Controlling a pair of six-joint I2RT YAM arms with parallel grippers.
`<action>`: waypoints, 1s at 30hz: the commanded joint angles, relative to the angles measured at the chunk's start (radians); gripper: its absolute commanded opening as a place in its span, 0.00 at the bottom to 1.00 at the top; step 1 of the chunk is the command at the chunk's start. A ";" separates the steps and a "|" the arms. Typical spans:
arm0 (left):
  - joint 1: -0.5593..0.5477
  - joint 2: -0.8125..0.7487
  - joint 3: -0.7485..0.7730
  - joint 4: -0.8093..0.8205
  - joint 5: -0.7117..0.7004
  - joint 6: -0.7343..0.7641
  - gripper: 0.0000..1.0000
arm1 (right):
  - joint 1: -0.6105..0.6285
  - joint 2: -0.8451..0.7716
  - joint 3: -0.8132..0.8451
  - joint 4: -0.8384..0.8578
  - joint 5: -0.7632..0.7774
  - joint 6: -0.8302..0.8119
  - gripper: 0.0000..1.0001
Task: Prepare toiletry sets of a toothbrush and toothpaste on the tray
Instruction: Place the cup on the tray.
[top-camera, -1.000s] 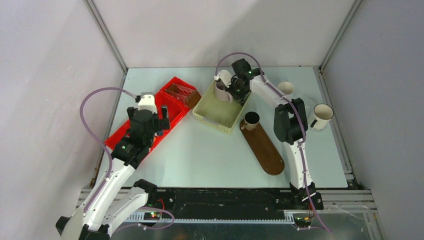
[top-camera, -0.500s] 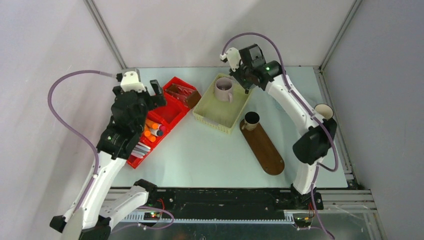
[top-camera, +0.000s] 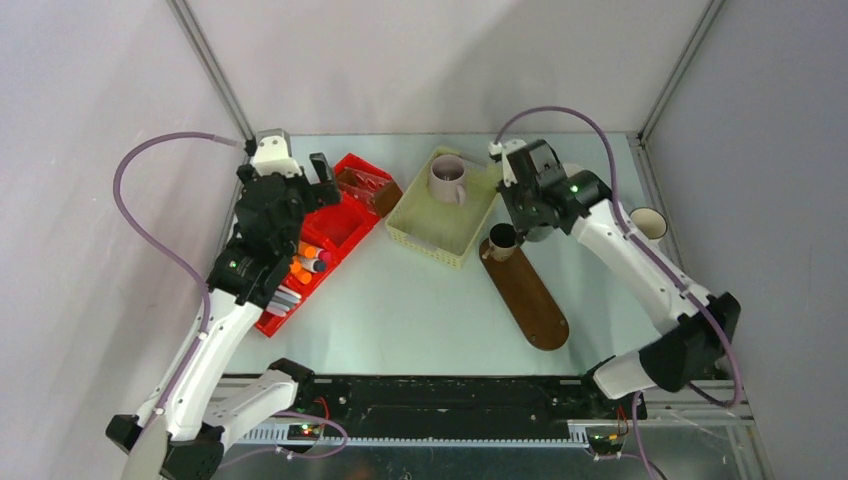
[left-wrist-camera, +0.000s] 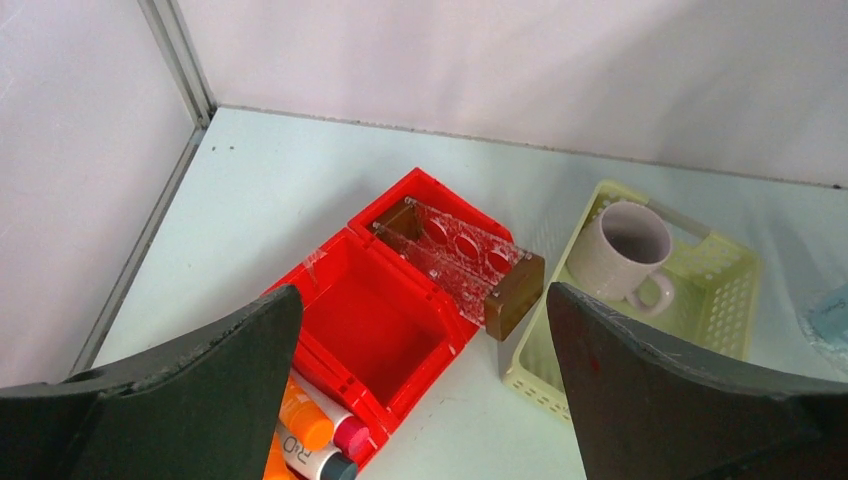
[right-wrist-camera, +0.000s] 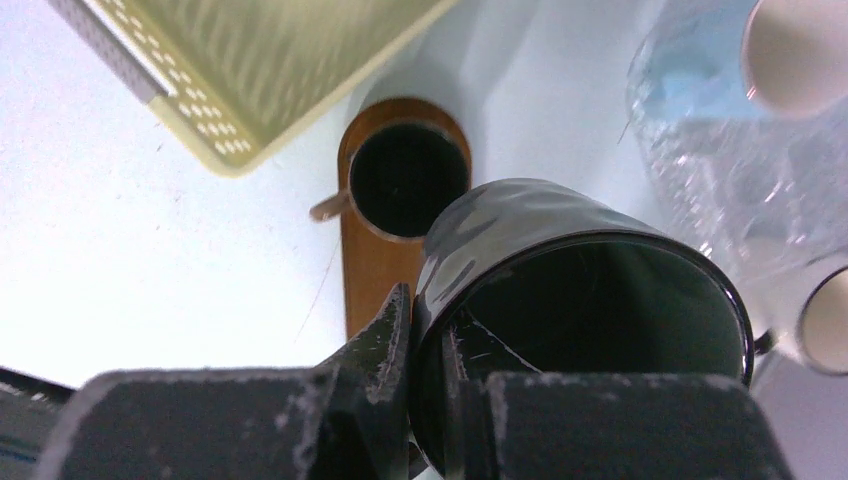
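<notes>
The right hand (right-wrist-camera: 425, 330) pinches the dark green mug (right-wrist-camera: 590, 290) by its rim, one finger inside, at the tray's (right-wrist-camera: 375, 270) far end beside the small brown mug (right-wrist-camera: 408, 180); glazed and rigid, likely slippery and breakable; the left hand (left-wrist-camera: 420, 300) gapes wide above the red bin (left-wrist-camera: 380, 320) holding the toothpaste (left-wrist-camera: 305, 425).

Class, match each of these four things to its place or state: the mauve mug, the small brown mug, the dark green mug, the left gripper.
1 mauve mug
2 small brown mug
3 dark green mug
4 left gripper

A far end of the tray
B open, over the red bin
C in the yellow basket
D clamped by the right gripper

Pairs: 1-C, 2-A, 3-D, 4-B
</notes>
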 joint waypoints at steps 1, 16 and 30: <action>0.007 -0.033 -0.056 0.080 -0.021 0.033 1.00 | 0.022 -0.119 -0.109 0.069 0.045 0.170 0.00; 0.006 -0.025 -0.115 0.098 -0.080 0.075 1.00 | 0.121 -0.223 -0.510 0.330 0.124 0.436 0.00; 0.007 -0.019 -0.118 0.091 -0.097 0.077 1.00 | 0.148 -0.190 -0.611 0.453 0.168 0.471 0.00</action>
